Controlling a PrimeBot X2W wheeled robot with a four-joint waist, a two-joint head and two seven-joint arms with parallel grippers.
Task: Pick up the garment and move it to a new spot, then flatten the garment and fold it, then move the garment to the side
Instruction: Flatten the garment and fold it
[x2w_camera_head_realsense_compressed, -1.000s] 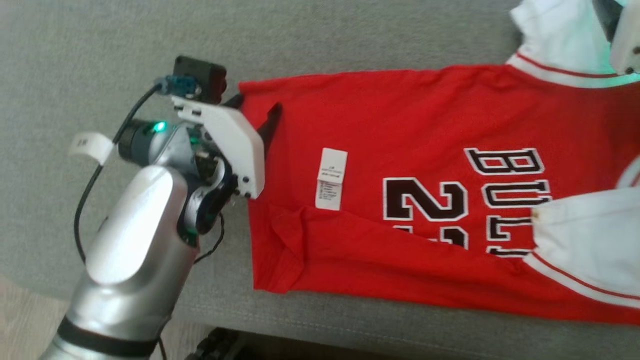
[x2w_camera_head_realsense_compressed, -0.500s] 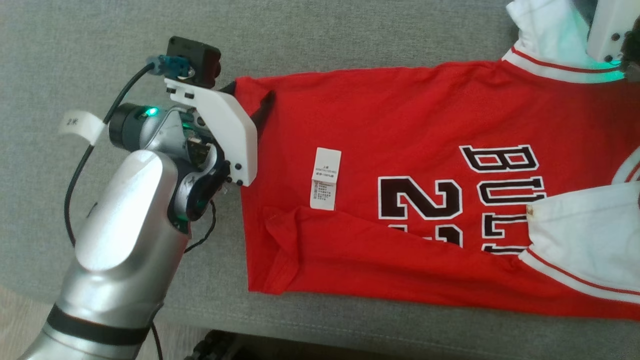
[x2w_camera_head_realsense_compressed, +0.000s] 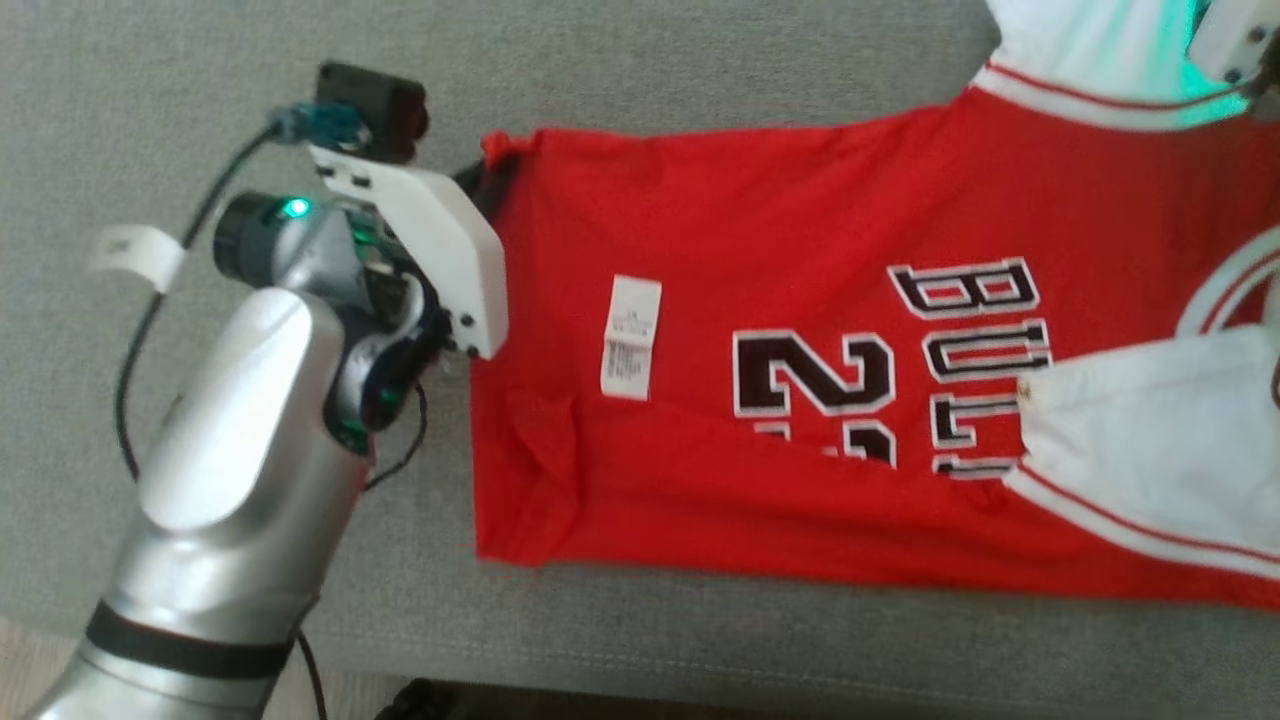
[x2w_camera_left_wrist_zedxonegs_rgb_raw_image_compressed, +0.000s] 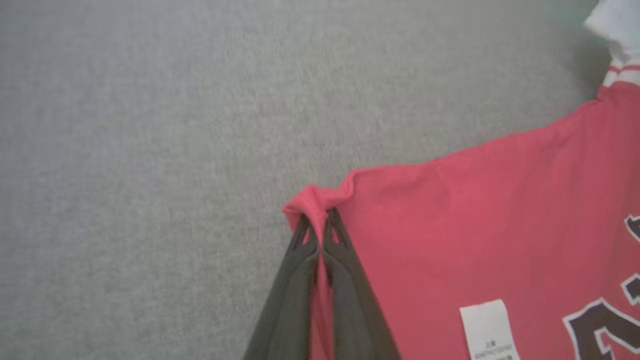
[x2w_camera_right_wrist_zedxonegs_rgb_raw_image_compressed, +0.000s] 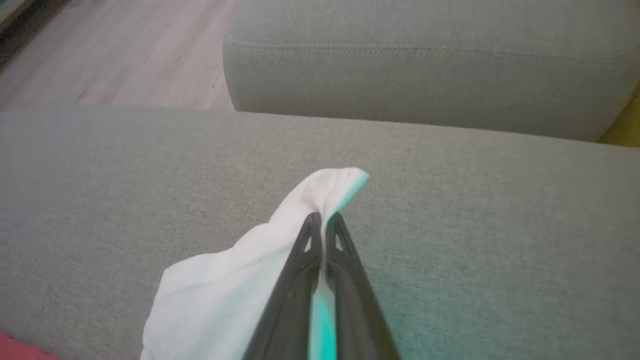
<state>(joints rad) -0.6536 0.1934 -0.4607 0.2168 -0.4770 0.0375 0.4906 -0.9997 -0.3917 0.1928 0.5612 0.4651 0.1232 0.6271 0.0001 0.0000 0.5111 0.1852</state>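
Observation:
A red garment with white sleeves, dark lettering and a white label lies spread on the grey sofa seat. My left gripper is shut on the garment's far left corner, which bunches between the dark fingers. At the top right, my right gripper is shut on the tip of the white sleeve; in the head view only a bit of its pale housing shows above that sleeve. The other white sleeve lies folded over the red front.
The seat's front edge runs along the bottom, with pale wood floor beyond. Another grey cushion stands past the seat in the right wrist view. Bare grey fabric stretches left of the garment.
My left gripper's fingers, spread over the garment's corner before, have shut on it and the corner is bunched. The head view has shifted a little, so the garment sits higher and further left.

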